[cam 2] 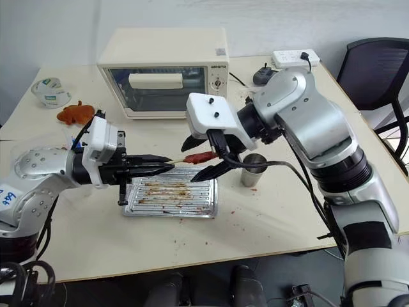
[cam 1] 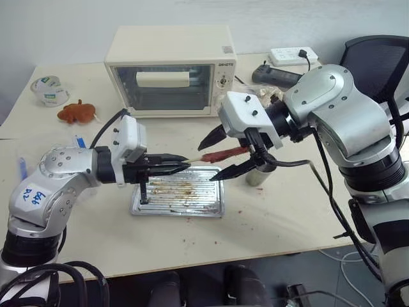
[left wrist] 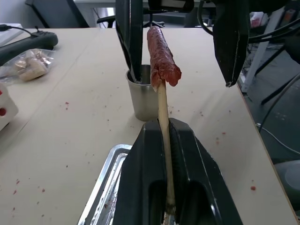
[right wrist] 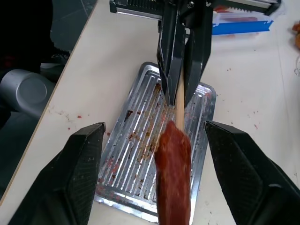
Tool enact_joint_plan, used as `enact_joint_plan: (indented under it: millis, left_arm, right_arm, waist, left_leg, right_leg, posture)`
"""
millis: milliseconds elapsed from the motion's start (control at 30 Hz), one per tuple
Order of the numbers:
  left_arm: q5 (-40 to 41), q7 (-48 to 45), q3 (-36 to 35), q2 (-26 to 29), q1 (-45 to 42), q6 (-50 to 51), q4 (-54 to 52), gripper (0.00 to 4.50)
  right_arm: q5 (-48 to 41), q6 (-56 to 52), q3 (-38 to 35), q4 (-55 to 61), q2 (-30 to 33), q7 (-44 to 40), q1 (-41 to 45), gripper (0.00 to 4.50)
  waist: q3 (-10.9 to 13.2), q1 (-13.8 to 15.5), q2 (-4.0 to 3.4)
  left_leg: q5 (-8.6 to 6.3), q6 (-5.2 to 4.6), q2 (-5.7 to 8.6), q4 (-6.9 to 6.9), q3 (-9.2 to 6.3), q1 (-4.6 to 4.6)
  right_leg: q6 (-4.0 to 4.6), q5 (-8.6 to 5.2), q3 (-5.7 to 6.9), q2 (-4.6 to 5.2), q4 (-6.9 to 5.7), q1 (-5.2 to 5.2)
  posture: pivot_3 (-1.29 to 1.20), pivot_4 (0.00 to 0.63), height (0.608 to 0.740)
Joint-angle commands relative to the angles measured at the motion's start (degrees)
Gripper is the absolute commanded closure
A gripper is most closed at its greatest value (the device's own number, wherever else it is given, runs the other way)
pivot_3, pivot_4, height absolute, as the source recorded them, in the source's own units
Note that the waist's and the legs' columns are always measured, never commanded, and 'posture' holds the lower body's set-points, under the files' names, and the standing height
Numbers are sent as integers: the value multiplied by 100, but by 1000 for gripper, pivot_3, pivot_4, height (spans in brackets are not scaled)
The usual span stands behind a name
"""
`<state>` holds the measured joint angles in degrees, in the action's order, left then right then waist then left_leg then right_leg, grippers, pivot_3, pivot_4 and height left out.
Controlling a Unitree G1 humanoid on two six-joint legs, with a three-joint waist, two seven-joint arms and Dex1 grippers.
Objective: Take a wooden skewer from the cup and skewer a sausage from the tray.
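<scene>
My left gripper [cam 1: 181, 167] is shut on the wooden skewer [cam 1: 195, 159], holding it level above the tray [cam 1: 137, 208]. The reddish-brown sausage [cam 1: 225, 153] is threaded on the skewer's far end. My right gripper [cam 1: 208, 162] is open, with one finger [right wrist: 82, 173] on each side of the sausage [right wrist: 174, 173] and a gap on both sides. The ridged, stained tray [right wrist: 136, 140] lies on the table below. The grey metal cup [cam 2: 254, 169] stands just right of the tray, behind my right gripper.
A cream toaster oven [cam 1: 169, 70] stands behind the tray. An orange-brown toy [cam 1: 75, 112] and a white tub [cam 1: 49, 89] sit at the far left. A power strip [cam 1: 293, 56] lies at the back right and a black chair [cam 1: 377, 61] stands beyond the table's right edge.
</scene>
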<state>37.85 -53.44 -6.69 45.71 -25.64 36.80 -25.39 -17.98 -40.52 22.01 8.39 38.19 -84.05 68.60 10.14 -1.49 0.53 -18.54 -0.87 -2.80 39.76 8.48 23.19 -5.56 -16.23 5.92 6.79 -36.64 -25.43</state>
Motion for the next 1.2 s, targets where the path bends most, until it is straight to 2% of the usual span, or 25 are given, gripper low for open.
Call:
enact_joint_plan:
  millis: [33, 167, 333, 467, 567, 667, 767, 900, 1067, 1200]
  left_arm:
    - [52, 306, -409, 28, 316, -39, -444, 4500]
    - [-10, 744, -818, -2, 874, -20, -736, 4500]
    - [-86, 1909, -1566, -324, 1436, 204, -1099, 4500]
    - [-384, 3073, -2195, -772, 1996, 456, -1558, 4500]
    - [-476, 3804, -2587, -1112, 2251, 715, -1832, 4500]
    - [-789, 4910, -3309, -1773, 2610, 1113, -2170, 4500]
    - [-1133, 5484, -3624, -2123, 2868, 1282, -2281, 4500]
    - [-1543, 5813, -3743, -2285, 3091, 1262, -2081, 4500]
    - [-1652, 5765, -3665, -2245, 3035, 1206, -1716, 4500]
    - [-1574, 5647, -3740, -2243, 2943, 1152, -1534, 3388]
  right_arm:
    - [-13, 48, -385, -246, 97, 112, 372, 1175]
    - [-128, -87, -560, -448, 143, 157, 541, 1175]
    - [-390, -664, -884, -517, 146, 402, 588, 1175]
    - [-699, -1290, -1287, -455, 56, 898, 482, 22]
    - [-986, -1765, -1570, -425, -19, 1221, 472, 22]
    - [-1489, -2298, -2000, -258, 20, 1391, 364, 22]
    - [-1823, -2596, -2198, -54, 76, 1536, 230, 22]
    - [-2062, -2663, -2230, 190, 157, 1667, 21, 22]
    - [-2227, -2727, -2170, 296, 149, 1898, -17, 22]
    - [-2313, -2725, -2120, 306, 152, 2040, -55, 0]
  waist:
    - [0, -5, 0]
    - [0, -6, 0]
    - [0, -6, 0]
    - [0, -5, 0]
    - [0, 3, 0]
    - [-1, 2, 2]
    - [-4, 2, 7]
    - [-12, 18, 20]
    - [-13, 15, 21]
    - [-13, 5, 21]
  left_leg:
    - [0, 0, -1, 0, 0, 0]
    - [0, 1, -3, -3, -1, 0]
    - [-1, 1, -6, -2, -3, -1]
    - [-2, -2, -13, -4, -4, -1]
    - [-3, -4, -13, -5, -6, -1]
    - [-5, -8, -11, -5, -6, -1]
    - [-7, -12, -5, -8, -7, -2]
    - [-7, -15, 1, -6, -7, -2]
    - [-8, -18, 5, -5, -6, -2]
    - [-8, -18, 4, -6, -6, -2]
  right_leg:
    - [0, 0, 0, 0, 0, 0]
    - [1, 0, -1, -1, 0, -1]
    - [1, 0, -2, 3, 0, -1]
    - [1, 0, -3, 13, -3, 0]
    - [1, 0, -1, 24, -7, 0]
    - [1, 0, 2, 34, -9, 0]
    - [1, 0, 6, 45, -10, 0]
    - [1, 0, 12, 53, -12, 1]
    - [1, 0, 15, 61, -15, 1]
    - [1, 0, 15, 62, -14, 1]
  posture:
    - [0, 150, 740]
    - [0, 150, 740]
    - [0, 150, 740]
    - [0, 150, 740]
    - [0, 150, 740]
    - [0, 150, 740]
    - [0, 150, 740]
    - [0, 150, 740]
    - [0, 150, 740]
    - [0, 150, 740]
